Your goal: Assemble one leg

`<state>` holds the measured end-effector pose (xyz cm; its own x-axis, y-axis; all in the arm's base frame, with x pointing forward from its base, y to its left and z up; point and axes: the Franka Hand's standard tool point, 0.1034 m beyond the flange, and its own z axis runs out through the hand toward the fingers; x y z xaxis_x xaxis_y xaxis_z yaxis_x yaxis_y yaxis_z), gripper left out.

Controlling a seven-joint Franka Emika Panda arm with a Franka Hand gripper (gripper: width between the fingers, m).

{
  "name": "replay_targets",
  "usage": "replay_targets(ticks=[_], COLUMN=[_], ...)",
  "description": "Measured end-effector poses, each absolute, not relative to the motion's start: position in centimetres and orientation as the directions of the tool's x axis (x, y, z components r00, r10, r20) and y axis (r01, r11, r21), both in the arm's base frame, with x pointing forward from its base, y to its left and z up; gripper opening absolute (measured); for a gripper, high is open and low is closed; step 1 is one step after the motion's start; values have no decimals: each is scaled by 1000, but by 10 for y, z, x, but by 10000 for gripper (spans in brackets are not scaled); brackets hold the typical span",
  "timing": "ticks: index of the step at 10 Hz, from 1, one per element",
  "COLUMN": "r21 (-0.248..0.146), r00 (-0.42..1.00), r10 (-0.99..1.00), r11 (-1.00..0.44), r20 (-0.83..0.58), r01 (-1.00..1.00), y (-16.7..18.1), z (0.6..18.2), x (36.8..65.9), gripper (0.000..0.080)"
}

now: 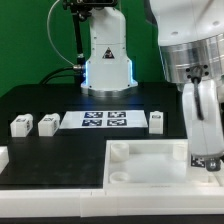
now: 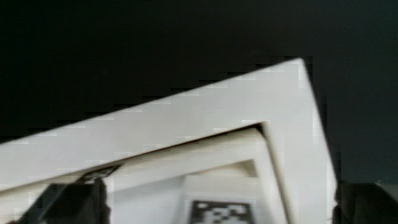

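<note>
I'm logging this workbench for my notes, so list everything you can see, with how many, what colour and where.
Small white plastic leg blocks with tags: three clear in the exterior view, two side by side at the exterior view's left and one right of the marker board; a fourth white piece is cut off at the left edge, not identifiable.
Marker board: one, thin flat white with black tags, middle of the table.
Large white square tray-like piece with round corner sockets: one, front, toward the exterior view's right.
Table: one, black.
Robot base: one, white, at the back.
Pincer: one, white-grey arm, over the tray piece; open.
</note>
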<state>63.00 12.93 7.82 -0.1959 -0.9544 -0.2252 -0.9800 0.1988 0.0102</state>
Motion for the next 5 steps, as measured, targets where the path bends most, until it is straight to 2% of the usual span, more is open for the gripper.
replay_targets(ticks=[2, 5], r21=[14, 19], r00=[-149, -151], r10=[-960, -961], r11=[150, 151], r20=[-238, -234], r01=[-989, -988], y=[134, 133], z=[102, 94], x=[624, 623], gripper=[649, 649])
